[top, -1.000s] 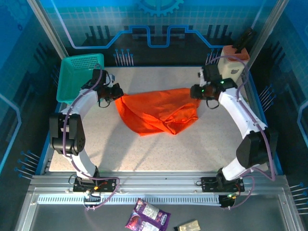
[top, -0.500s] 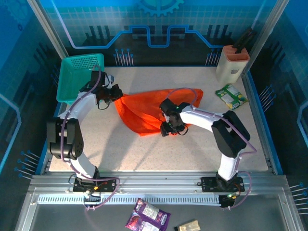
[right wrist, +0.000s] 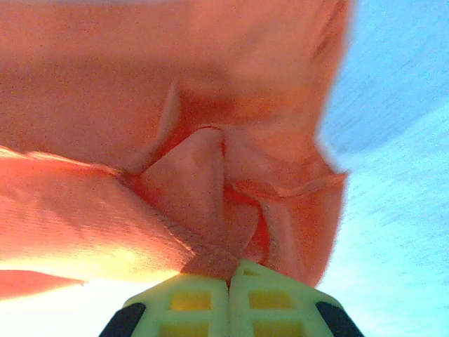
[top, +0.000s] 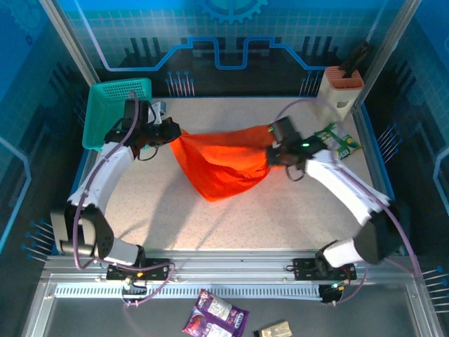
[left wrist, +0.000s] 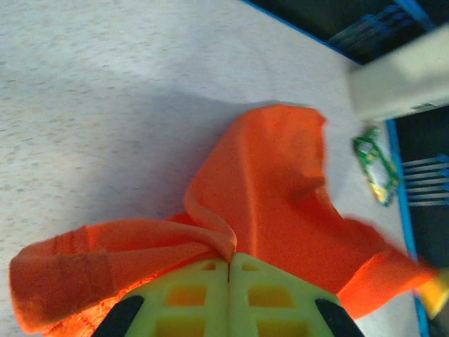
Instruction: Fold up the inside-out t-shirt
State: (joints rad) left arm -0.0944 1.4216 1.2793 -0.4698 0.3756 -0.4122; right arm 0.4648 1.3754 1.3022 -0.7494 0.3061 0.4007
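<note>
**Top external view: orange t-shirt strung left to right between both tools**

Top external view shows the t-shirt (top: pixel 224 165) stretched across the far half of the bench (top: pixel 210 232). One end is at the left tool (top: pixel 170 135) and the other at the right tool (top: pixel 272 151). Its long axis runs side to side between them. The upper edge is pulled fairly straight, and the body sags toward the near edge in a loose point that rests on the bench.

Both wrist views show each tool with its fingers pressed together and orange cloth bunched at the tips, so each is clamped on a pinch of the t-shirt.

Each arm has one end, so neither is nearer to the cloth. As I read it, the next move depends on that shared edge. Both tools would have to travel together, at right angles to the line between them, to lay the cloth flat. If one leads, the cloth will likely skew or twist.

The teal basket (top: pixel 105 116) sits at the far left corner, just behind the left tool, and I can make out nothing inside its mesh. At the far right corner a cream holder (top: pixel 340 88) has something dark sticking out of its top. A green packet (top: pixel 337 140) lies on the bench just beyond the right tool.
</note>
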